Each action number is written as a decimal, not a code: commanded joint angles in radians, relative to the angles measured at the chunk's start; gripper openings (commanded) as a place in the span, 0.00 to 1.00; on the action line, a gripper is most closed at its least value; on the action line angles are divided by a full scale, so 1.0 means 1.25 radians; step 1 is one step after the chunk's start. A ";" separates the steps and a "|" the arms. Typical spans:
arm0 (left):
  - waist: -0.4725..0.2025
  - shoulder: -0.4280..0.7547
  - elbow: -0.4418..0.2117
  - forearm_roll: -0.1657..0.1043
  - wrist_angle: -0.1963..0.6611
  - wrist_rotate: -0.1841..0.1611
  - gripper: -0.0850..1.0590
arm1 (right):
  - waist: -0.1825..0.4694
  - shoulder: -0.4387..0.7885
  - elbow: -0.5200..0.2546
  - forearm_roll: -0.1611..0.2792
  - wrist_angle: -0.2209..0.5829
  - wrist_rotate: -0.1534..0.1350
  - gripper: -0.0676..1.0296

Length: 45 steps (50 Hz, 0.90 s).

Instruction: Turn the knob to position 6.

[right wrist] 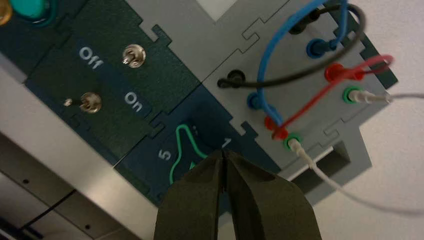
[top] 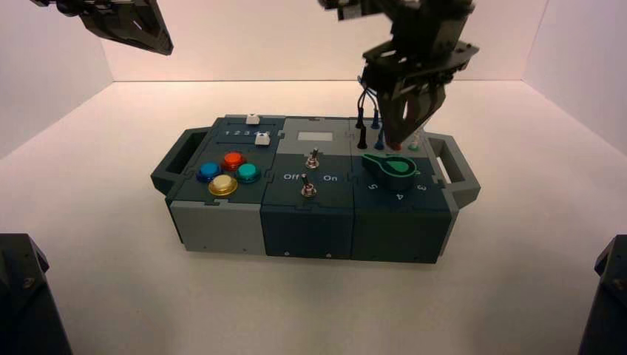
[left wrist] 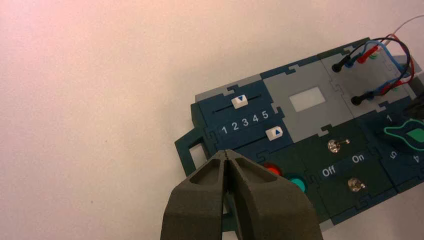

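The knob is a dark dial with a green teardrop pointer at the right end of the box. In the right wrist view the knob has its narrow tip lying between the numerals 5 and 1. No numeral 6 shows there. My right gripper hangs just above the knob's far side, and its fingers are shut and empty. My left gripper is raised at the far left, shut and empty.
Four coloured push-buttons sit at the box's left end, with two white sliders behind them. Two toggle switches stand mid-box between Off and On. Plugged wires crowd the panel behind the knob. A handle juts out at each end.
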 commanded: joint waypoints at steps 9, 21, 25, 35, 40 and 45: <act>-0.004 -0.005 -0.028 0.010 0.000 0.005 0.05 | 0.000 -0.072 0.021 0.002 0.039 0.002 0.04; -0.020 -0.006 -0.031 0.005 0.016 0.005 0.05 | 0.000 -0.135 0.043 0.010 0.039 0.005 0.04; -0.045 -0.006 -0.032 0.004 0.016 0.005 0.05 | 0.000 -0.137 0.047 0.012 0.038 0.005 0.04; -0.097 0.006 -0.031 0.004 0.026 0.005 0.05 | 0.000 -0.135 0.048 0.011 0.029 0.005 0.04; -0.103 0.006 -0.031 0.004 0.029 0.005 0.05 | 0.000 -0.135 0.047 0.012 0.023 0.005 0.04; -0.107 0.002 -0.031 0.004 0.031 0.005 0.05 | 0.000 -0.135 0.043 0.012 0.017 0.005 0.04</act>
